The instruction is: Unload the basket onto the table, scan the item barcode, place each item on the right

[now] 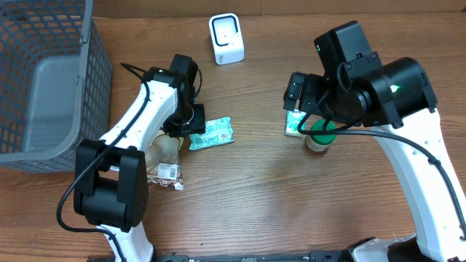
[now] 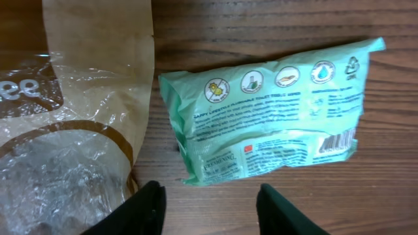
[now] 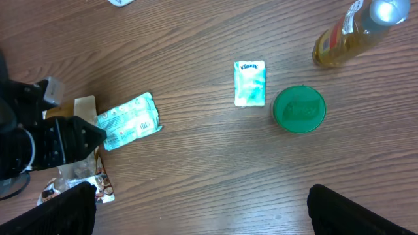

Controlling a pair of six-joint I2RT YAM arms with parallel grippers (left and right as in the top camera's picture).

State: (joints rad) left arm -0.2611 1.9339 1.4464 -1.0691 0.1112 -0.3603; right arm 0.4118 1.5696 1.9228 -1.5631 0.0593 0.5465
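1. The wooden table (image 1: 255, 189) fills the overhead frame, with a grey mesh basket (image 1: 91, 65) in the upper left corner.
2. The right gripper (image 3: 202, 190) has its fingers at the lower corners of its wrist view. They are spread wide and nothing is between them.
3. The left gripper (image 2: 212, 190) sits at the lower edge of its wrist view. Its fingers are parted over bare wood and grip nothing.
4. A brown-and-clear plastic bag (image 2: 78, 117) fills the left of that view.
5. The green wipes packet (image 2: 268, 111) lies flat at centre, just above the left fingers. Its barcode (image 2: 336, 143) faces up at the right end.
6. The white scanner (image 1: 226, 38) stands at upper centre of the overhead frame, well apart from the packet.
7. A green-lidded jar (image 3: 298, 109) sits just beside a tissue pack (image 3: 249, 83).
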